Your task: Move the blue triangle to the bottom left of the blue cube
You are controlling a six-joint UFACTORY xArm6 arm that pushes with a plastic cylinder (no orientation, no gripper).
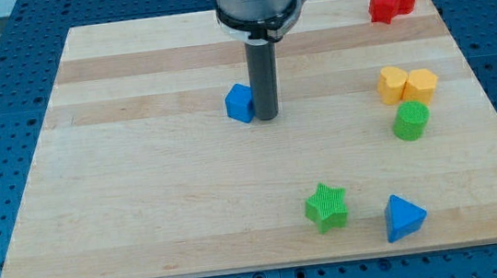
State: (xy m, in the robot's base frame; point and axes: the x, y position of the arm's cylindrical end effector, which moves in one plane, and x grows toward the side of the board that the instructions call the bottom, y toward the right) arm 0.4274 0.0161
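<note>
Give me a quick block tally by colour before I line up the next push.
Blue: 2, the blue cube beside my tip and the blue triangle near the view's bottom right.
Green: 2, the green star and the green cylinder.
Yellow: 2, the yellow heart and the yellow hexagon.
Red: 2, the red star and the red cylinder.
Total: 8 blocks.
</note>
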